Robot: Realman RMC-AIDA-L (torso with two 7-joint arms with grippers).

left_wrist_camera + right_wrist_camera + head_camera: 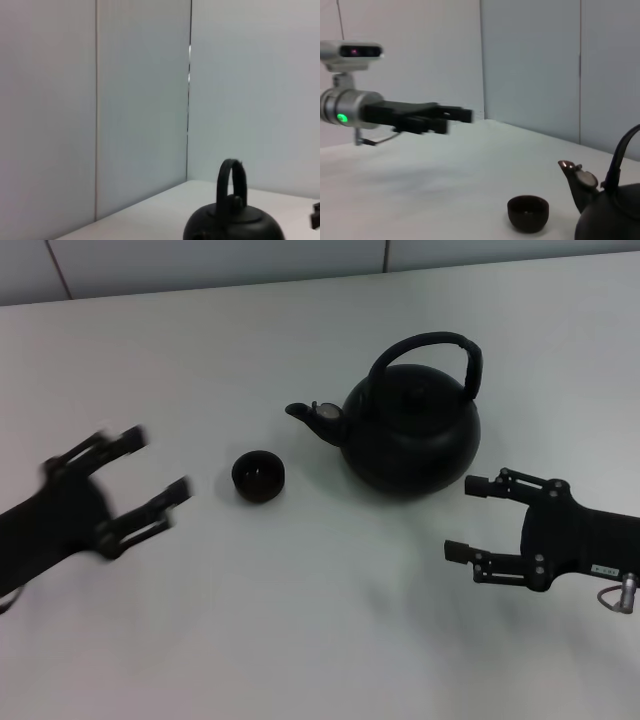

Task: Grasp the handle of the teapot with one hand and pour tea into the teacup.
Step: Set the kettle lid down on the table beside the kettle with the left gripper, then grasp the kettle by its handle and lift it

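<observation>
The round black teapot (412, 430) stands on the white table, its spout pointing to the left toward the small black teacup (258, 475). Its arched handle (432, 345) stands upright over the lid. My right gripper (472, 518) is open and empty, low beside the pot on its near right, not touching it. My left gripper (152, 468) is open and empty, left of the cup, blurred. The right wrist view shows the cup (528, 212), the pot (607, 212) and my left gripper (457, 117) farther off. The left wrist view shows the pot (232, 225) and its handle (231, 182).
The white table (320, 620) is bordered at the back by pale wall panels (220, 260). Nothing else stands on it.
</observation>
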